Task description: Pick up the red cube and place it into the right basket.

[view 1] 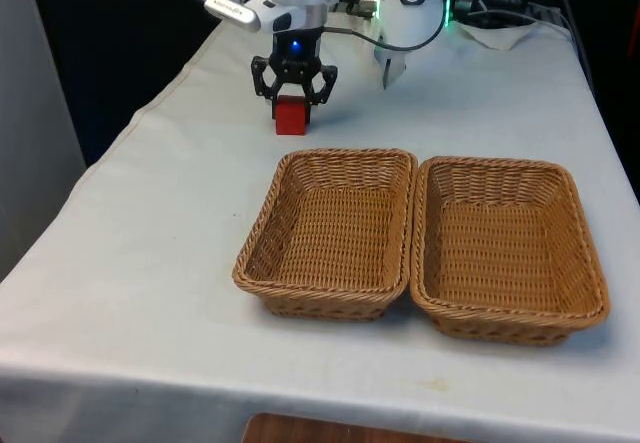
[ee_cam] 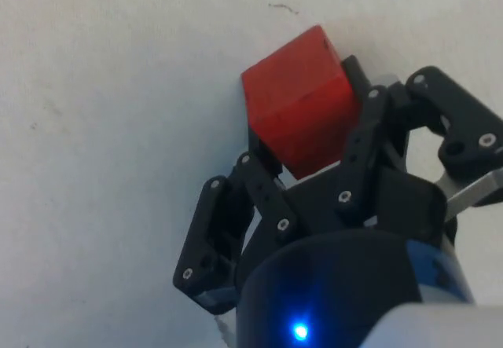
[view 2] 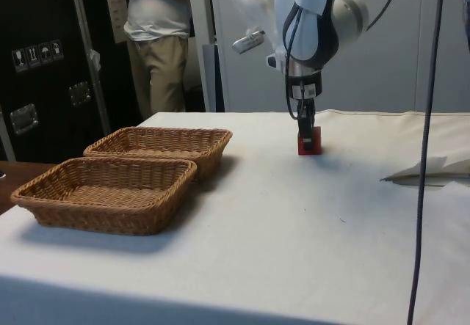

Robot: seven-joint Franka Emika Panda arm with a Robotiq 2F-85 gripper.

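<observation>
The red cube (view 1: 291, 115) sits flat on the white cloth (view 1: 160, 223) at the far part of the table, well apart from the two wicker baskets nearer the camera. It is a cube with no long axis to speak of; in the front view one face looks roughly straight at the camera, its edges close to square with the table's sides, and it stands upright rather than tilted. The gripper (view 1: 292, 98) is down over it, pointing straight at the table, and in the wrist view the black fingers (ee_cam: 266, 167) press against two opposite faces of the cube (ee_cam: 299, 108), closed to the cube's width and clamping it. In the side view the cube (view 2: 309, 141) rests on the cloth under the arm, its base touching the surface. The left basket (view 1: 330, 233) and the right basket (view 1: 508, 248) stand side by side with their rims touching or nearly so, the right one on the front view's right. In the side view a person (view 2: 158, 39) stands behind the table.
</observation>
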